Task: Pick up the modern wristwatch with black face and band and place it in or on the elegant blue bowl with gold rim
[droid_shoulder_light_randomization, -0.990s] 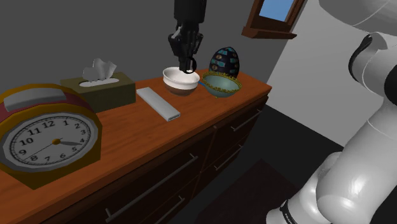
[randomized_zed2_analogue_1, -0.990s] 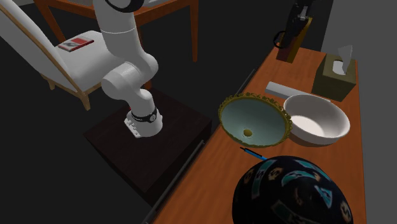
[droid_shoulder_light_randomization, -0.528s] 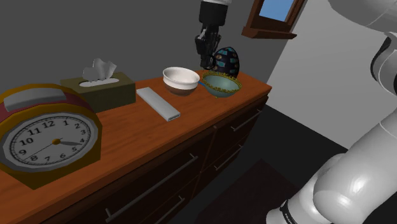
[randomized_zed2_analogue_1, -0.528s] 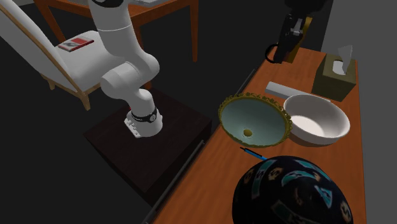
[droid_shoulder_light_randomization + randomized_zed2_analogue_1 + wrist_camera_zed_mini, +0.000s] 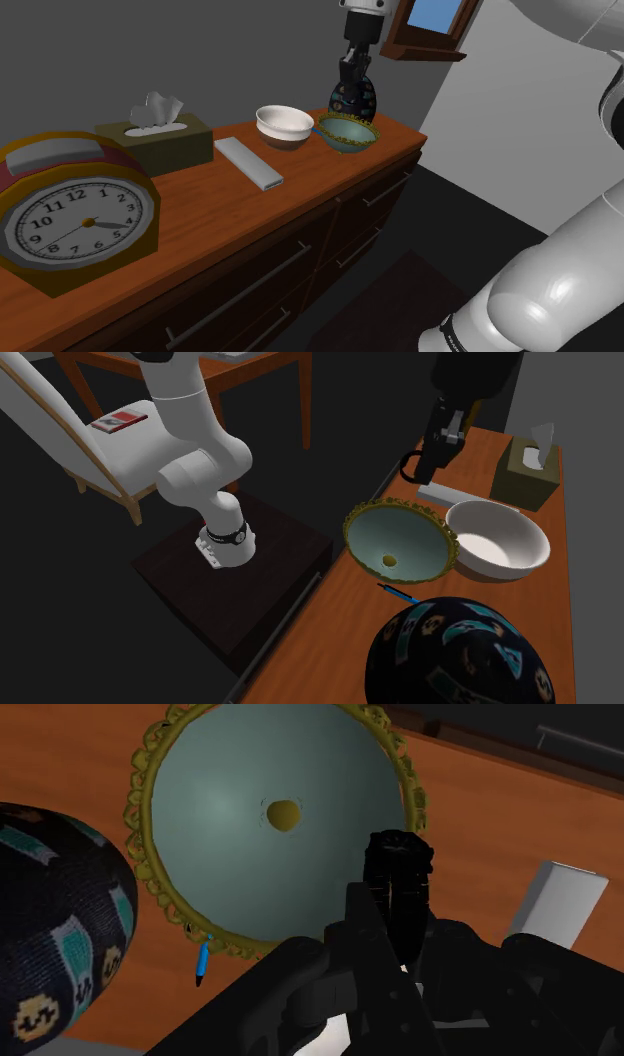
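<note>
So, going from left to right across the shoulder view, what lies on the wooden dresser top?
Clock, tissue box, flat white bar, white bowl, gold-rimmed bowl.

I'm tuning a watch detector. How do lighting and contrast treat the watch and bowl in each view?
Wrist view: the watch blends into the black gripper clasping it; the bowl is evenly lit, no glare. Shoulder view: dim, and the watch is hard to pick out against the dark egg. Second exterior view: the gripper contrasts well with the orange-brown dresser top.
</note>
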`<state>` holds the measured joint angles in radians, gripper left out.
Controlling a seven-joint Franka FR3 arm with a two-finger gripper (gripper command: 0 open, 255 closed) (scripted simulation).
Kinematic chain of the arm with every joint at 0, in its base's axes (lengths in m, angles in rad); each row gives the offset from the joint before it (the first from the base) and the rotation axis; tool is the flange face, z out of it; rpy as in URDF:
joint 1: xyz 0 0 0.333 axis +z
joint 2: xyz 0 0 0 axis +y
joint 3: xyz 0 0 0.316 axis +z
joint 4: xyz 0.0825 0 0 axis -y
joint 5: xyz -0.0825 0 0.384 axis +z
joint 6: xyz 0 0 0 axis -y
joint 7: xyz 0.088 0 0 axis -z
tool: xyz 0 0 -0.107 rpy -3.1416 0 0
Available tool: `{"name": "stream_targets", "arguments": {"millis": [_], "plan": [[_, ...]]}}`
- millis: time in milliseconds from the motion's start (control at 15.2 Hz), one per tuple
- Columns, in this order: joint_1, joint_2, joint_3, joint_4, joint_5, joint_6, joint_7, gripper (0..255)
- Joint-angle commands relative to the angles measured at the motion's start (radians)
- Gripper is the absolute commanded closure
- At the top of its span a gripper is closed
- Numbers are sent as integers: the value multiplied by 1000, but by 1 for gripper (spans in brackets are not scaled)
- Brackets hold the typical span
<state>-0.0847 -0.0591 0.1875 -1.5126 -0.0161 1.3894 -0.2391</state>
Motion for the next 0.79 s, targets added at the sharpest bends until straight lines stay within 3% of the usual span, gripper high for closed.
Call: {"name": "stream_targets", "arguments": {"millis": [0, 726], "plan": [[-25, 8, -29, 10, -6, -1, -56, 255], [-40, -33, -46, -177, -3, 146, -86, 255]]}}
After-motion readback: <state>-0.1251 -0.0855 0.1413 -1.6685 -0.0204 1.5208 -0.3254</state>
